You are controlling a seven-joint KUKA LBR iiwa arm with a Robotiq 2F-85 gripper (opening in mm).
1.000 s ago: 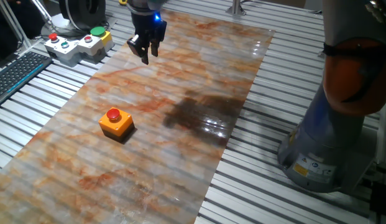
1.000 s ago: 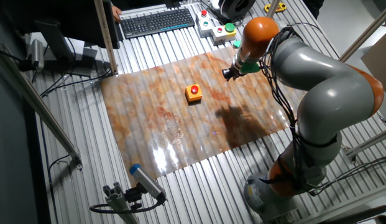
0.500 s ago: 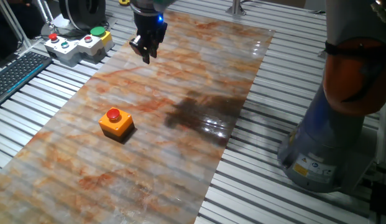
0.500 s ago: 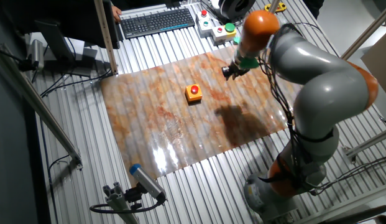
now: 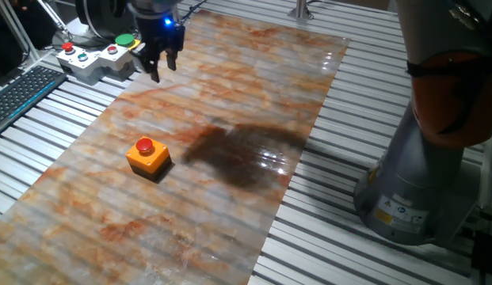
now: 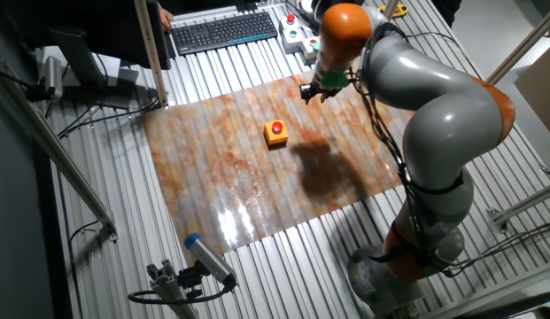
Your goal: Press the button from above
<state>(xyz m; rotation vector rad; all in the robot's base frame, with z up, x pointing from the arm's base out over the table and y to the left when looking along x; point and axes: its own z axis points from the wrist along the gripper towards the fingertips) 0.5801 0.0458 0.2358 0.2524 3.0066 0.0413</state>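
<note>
We are hanging our fingers [image 5: 158, 70] in the upper left of the frame, holding nothing; they are about half open. The button [image 5: 144, 146] is sitting lower in the frame, well apart from them, on the bench [image 5: 253, 95].

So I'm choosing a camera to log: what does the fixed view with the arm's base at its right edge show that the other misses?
Only that view shows the arm's base label close up. Only the other shows the blue-tipped tool and the whole keyboard. Both show the button, the gripper, the marbled mat and the control box.
</note>
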